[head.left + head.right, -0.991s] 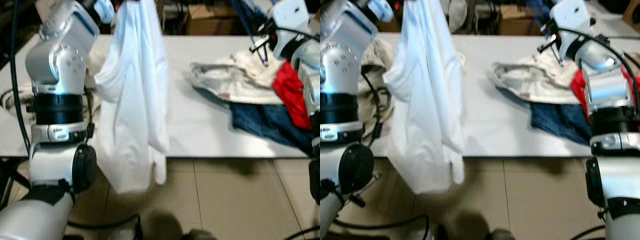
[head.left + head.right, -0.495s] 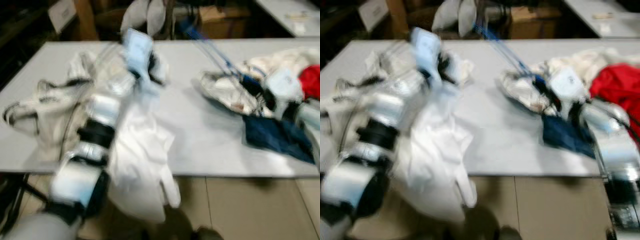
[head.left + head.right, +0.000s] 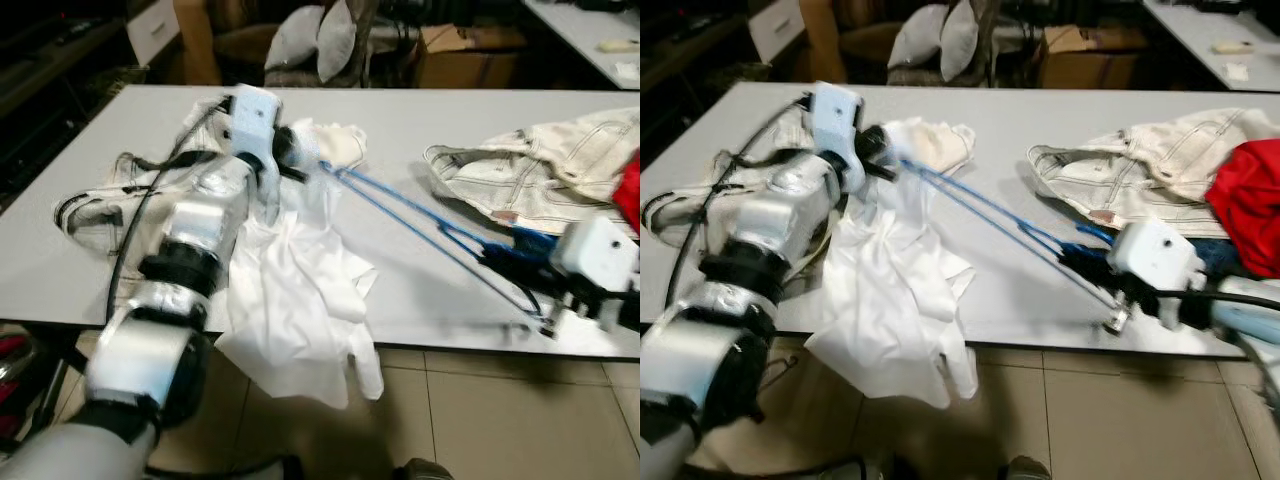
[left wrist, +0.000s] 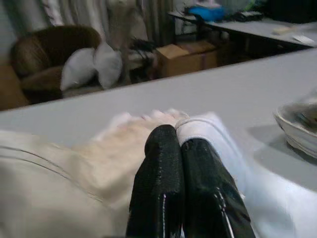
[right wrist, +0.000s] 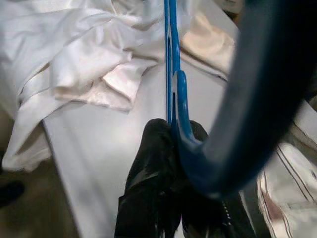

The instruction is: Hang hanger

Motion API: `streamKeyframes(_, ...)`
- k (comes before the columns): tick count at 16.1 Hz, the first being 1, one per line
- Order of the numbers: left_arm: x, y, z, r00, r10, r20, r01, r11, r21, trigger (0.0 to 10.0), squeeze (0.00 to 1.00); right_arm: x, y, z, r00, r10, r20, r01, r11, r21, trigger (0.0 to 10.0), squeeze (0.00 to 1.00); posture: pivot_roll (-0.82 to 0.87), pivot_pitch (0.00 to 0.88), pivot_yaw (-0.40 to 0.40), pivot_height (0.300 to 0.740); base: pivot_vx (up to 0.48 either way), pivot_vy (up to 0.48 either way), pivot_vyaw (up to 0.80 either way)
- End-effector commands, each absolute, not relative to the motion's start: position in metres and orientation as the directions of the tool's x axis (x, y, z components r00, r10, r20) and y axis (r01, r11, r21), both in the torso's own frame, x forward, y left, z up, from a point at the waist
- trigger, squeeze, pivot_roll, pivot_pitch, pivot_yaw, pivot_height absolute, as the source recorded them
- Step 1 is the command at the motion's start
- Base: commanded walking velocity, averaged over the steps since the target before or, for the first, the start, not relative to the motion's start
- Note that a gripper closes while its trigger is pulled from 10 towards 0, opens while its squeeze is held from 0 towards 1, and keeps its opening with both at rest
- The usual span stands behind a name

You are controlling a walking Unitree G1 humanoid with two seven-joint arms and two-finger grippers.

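Both arms lowered, right fingers (image 5: 163,163) clamping blue hanger (image 3: 430,225)

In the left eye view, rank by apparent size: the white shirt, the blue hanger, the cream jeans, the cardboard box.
1. white shirt, draped over the table edge.
2. cream jeans, partly cut off at the frame edge.
3. blue hanger, long but thin.
4. cardboard box; it sits farther back, so its true size is unsure.
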State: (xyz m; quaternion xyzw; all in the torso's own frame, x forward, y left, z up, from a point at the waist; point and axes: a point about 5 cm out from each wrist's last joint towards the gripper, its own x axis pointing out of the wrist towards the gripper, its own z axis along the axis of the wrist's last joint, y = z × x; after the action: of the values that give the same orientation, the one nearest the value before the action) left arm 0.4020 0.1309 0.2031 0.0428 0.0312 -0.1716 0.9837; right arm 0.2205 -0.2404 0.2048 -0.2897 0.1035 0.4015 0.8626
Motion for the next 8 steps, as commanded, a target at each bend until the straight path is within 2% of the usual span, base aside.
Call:
streamKeyframes(1, 0.406, 0.141, 0.211, 0.958, -0.280, -0.060, 0.284, 0.956, 0.079, 10.0, 0.00, 0.218, -0.243, 0.212, 0.644, 0.642, -0.416, -0.764, 0.502, -0.407, 10.0, 0.00, -0.16, 0.000, 0.079, 0.740, 0.000, 0.000, 0.00)
streamKeyframes(3, 0.410, 0.153, 0.216, 0.971, -0.238, -0.028, 0.239, 0.971, 0.030, 10.0, 0.00, 0.209, -0.242, 0.211, 0.550, 0.679, -0.487, -0.835, 0.436, -0.335, 10.0, 0.00, -0.15, 0.000, 0.071, 0.740, 0.000, 0.000, 0.00)
streamKeyframes(8, 0.411, 0.127, 0.255, 0.910, -0.398, 0.117, 0.405, 0.913, -0.043, 10.0, 0.00, 0.216, -0.223, 0.199, 0.419, 0.717, -0.557, -0.908, 0.319, -0.271, 10.0, 0.00, -0.15, 0.000, 0.065, 0.740, 0.000, 0.000, 0.00)
